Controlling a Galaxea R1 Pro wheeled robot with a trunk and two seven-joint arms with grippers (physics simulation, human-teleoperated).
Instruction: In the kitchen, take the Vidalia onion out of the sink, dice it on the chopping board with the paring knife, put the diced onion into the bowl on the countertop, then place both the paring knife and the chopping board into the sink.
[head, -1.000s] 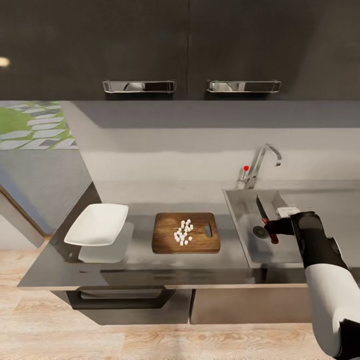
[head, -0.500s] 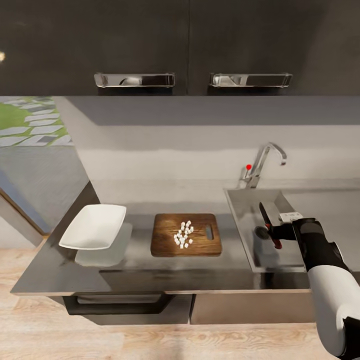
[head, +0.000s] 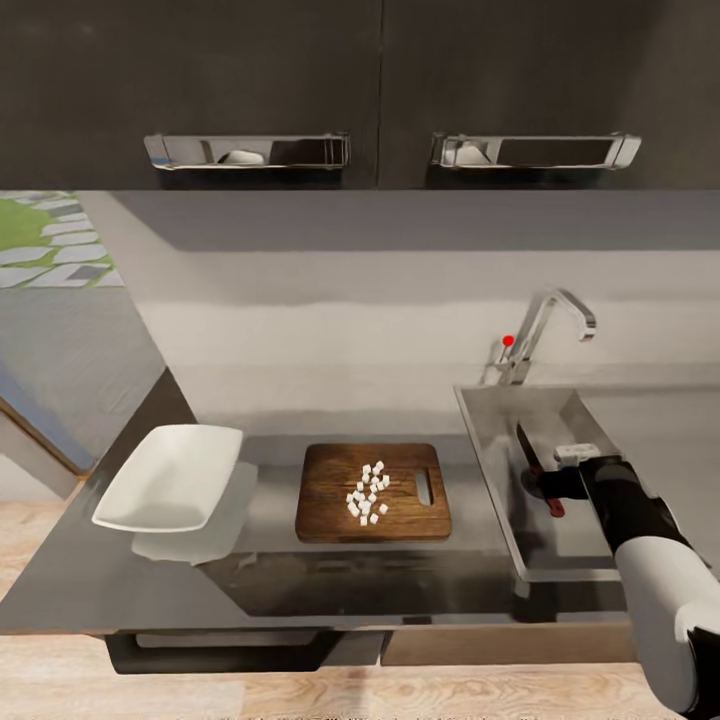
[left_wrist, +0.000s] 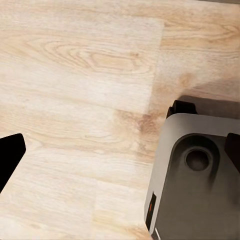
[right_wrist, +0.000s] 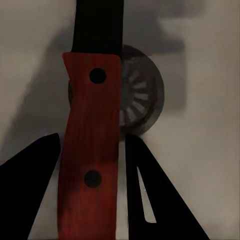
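Right gripper (head: 549, 487) sits low in the sink (head: 500, 425) over the drain, its fingers close either side of the paring knife (right_wrist: 92, 145) handle; whether they grip it, cannot tell. Left gripper's state cannot be told. Knife drop-off looks in hand, yet the diced onion (head: 367, 491) lies on the chopping board (head: 330, 500), just beside the sink, the bowl (head: 170, 478) beyond it; next comes freeing the knife and drawing clear.

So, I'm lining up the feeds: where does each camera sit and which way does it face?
Head: looks forward and down at the countertop; right arm shows.
Left wrist: faces wooden floor and the robot's base.
Right wrist: looks along its fingers at the paring knife.
Shared by head and right wrist: knife, sink drain.
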